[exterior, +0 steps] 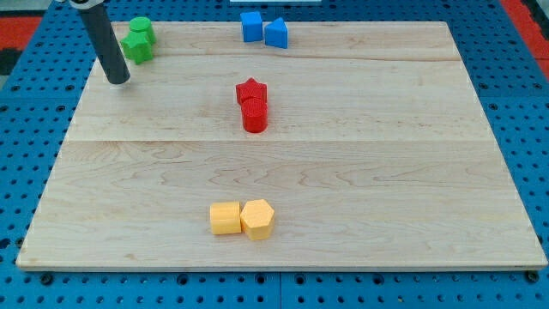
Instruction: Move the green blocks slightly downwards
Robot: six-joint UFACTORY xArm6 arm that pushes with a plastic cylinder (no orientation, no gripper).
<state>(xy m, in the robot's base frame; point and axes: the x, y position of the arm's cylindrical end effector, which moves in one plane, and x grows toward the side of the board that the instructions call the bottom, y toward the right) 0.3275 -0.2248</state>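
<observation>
Two green blocks sit touching at the board's top left: a rounded green block above and a green star-like block below it. My tip rests on the board just below and to the left of them, a small gap apart. The dark rod rises from it toward the view's top left.
A blue cube and a blue triangular block sit at the top centre. A red star block and a red cylinder sit mid-board. A yellow cube and yellow hexagon lie near the bottom. The wooden board lies on blue pegboard.
</observation>
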